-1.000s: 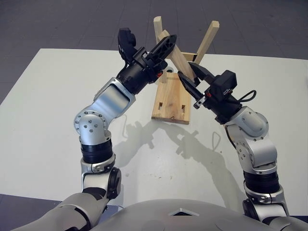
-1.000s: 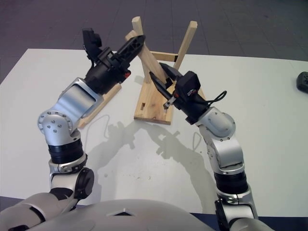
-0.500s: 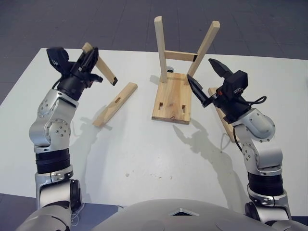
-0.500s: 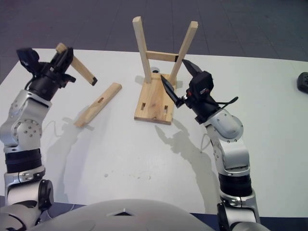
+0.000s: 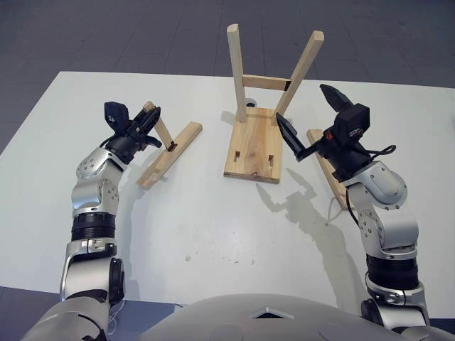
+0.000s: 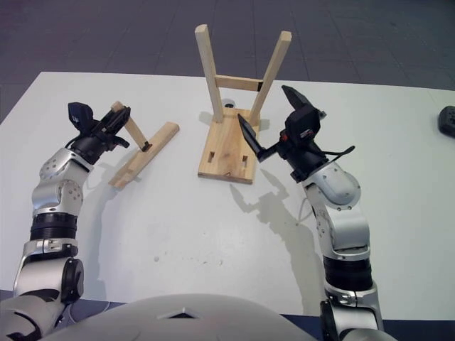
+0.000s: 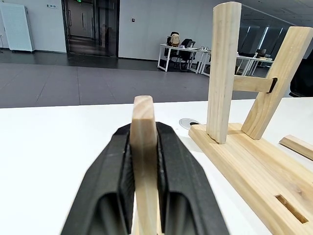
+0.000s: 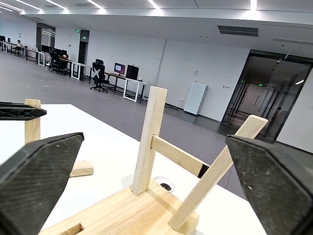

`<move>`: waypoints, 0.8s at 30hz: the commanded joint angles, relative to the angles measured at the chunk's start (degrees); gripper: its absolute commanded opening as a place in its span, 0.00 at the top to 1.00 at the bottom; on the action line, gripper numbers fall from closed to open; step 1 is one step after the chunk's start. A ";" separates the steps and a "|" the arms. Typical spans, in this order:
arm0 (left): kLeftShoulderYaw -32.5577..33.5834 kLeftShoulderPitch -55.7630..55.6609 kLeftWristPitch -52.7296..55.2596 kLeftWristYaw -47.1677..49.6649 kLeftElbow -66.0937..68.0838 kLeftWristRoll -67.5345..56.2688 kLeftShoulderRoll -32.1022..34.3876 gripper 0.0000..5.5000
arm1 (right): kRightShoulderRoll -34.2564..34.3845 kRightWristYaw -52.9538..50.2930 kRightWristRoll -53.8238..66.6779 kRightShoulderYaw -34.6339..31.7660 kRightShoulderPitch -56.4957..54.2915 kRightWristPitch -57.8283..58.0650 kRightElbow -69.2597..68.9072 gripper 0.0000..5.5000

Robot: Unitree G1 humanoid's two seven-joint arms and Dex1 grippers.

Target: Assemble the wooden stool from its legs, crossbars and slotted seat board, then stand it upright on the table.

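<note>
Left eye view: left hand [image 5: 150,118] clamps crossbar [image 5: 165,135]; right hand [image 5: 301,104] gapes beside stool [image 5: 252,145].

Table [image 5: 213,234], white. I see the seat board [image 5: 252,153] flat mid-table, two legs [image 5: 237,71] and a crossbar [image 5: 265,82] standing up from it. Loose leg [image 5: 170,154] lies left of it, second leg [image 5: 325,167] right. Round grommet [image 5: 249,103] just behind the board.
</note>
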 commanded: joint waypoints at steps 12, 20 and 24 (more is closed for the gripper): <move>1.37 2.52 1.68 0.55 -2.50 0.51 -2.52 0.92 | 0.20 0.34 -0.20 1.04 -0.39 0.54 0.23 0.02; -0.77 4.32 -3.36 1.91 0.05 6.58 -2.63 0.92 | 0.50 0.25 -0.39 1.09 -0.43 0.28 0.11 0.02; -1.66 9.14 -6.25 4.60 -1.56 8.43 -5.36 0.92 | 0.49 0.09 -0.49 0.87 -0.56 0.28 0.00 0.02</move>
